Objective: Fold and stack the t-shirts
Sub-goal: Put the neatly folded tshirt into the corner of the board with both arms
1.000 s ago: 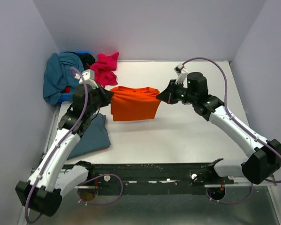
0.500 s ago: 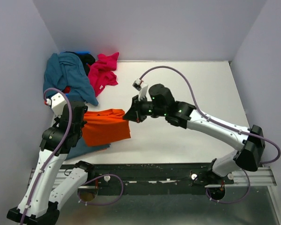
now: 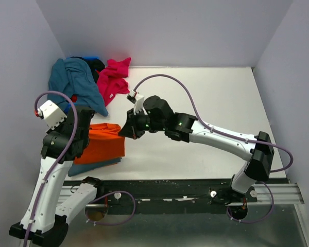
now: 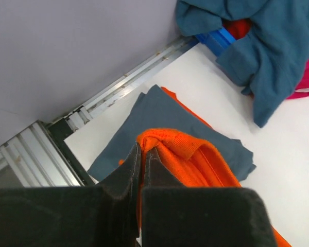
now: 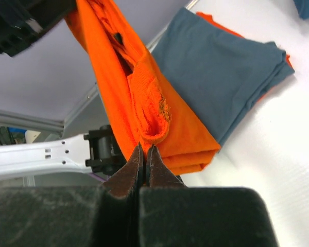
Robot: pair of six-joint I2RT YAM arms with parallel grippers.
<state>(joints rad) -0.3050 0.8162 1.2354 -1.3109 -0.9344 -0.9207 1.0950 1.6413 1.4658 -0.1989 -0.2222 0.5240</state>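
Orange t-shirt [image 3: 104, 145]: folded, hanging between both pincers over the blue-grey t-shirt [image 5: 221, 67], which lies folded flat by the left edge of the worktop [image 3: 211, 98].
Left pincer [image 4: 142, 150]: clenched on a bunched orange fold.
Right pincer [image 5: 144, 150]: clenched on the opposite orange hem.
Teal t-shirt [image 3: 72, 82] and magenta t-shirt [image 3: 112, 77]: crumpled, far-left corner.
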